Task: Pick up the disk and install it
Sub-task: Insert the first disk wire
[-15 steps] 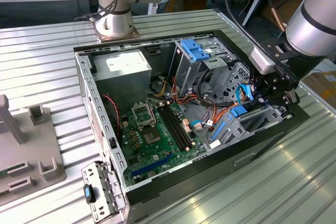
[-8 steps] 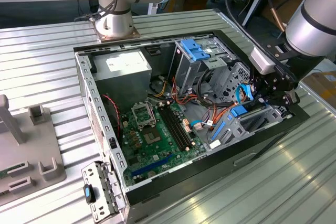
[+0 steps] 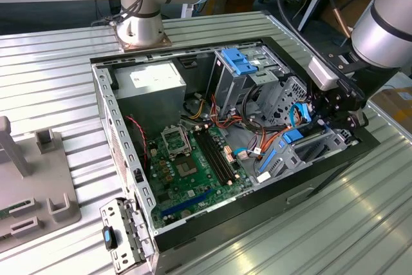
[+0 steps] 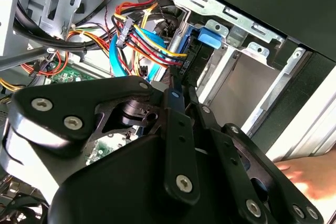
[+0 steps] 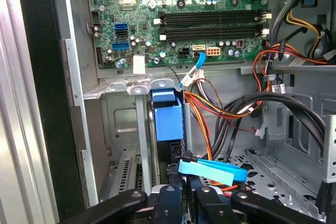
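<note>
The gripper [image 5: 181, 195] pinches the disk [image 5: 168, 116] edge-on. Below it, the drive bay [image 5: 123, 124] receives the disk, so it stands upright.

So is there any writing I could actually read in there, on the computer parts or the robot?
None can be read.
White label on the power supply: print too small.
White sticker on the motherboard in the first wrist view: blank or too blurred.
Markings on the motherboard: too small.
Black connector in the second wrist view: white marks, illegible.
The disk shows no text.
</note>
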{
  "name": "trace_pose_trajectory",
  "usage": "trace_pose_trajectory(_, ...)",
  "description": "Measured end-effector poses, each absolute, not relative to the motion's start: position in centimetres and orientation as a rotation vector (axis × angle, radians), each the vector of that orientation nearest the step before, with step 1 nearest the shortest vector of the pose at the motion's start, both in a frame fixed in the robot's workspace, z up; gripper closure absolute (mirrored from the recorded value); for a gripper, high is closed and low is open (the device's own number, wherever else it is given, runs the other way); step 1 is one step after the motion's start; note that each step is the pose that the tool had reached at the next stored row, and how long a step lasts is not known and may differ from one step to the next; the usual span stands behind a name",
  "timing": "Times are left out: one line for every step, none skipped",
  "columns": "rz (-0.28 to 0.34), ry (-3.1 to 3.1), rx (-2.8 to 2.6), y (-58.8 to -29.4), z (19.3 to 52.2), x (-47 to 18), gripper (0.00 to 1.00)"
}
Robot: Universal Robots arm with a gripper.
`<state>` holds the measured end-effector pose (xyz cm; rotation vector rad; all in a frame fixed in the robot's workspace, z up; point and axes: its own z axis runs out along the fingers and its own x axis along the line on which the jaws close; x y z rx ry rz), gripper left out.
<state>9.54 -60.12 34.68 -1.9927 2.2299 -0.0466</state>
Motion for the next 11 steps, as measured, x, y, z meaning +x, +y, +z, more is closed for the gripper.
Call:
trace_pose_trajectory(-0.047,2.230,-1.993,-60.12,34.65,9.54,0.83)
trace_pose_trajectory(-0.047,2.230,-1.993,-60.12,34.63,9.54,0.83)
trace_pose_trajectory(-0.047,2.230,-1.993,-60.12,34.59,9.54,0.83)
trace_pose_trajectory(-0.047,2.230,-1.993,-60.12,34.55,9.54,0.83)
trace_pose_trajectory(-0.047,2.230,-1.993,-60.12,34.51,9.53,0.83)
trace_pose_trajectory(-0.047,2.230,-1.993,-60.12,34.45,9.53,0.83)
trace_pose_trajectory(-0.047,2.230,-1.993,-60.12,34.36,9.53,0.83)
trace_pose_trajectory(-0.047,2.230,-1.993,-60.12,34.32,9.53,0.83)
trace_pose_trajectory(-0.047,2.230,-1.993,-60.12,34.28,9.53,0.83)
trace_pose_trajectory(-0.047,2.230,-1.993,-60.13,34.22,9.53,0.83)
trace_pose_trajectory(-0.047,2.230,-1.993,-60.12,34.20,9.53,0.83)
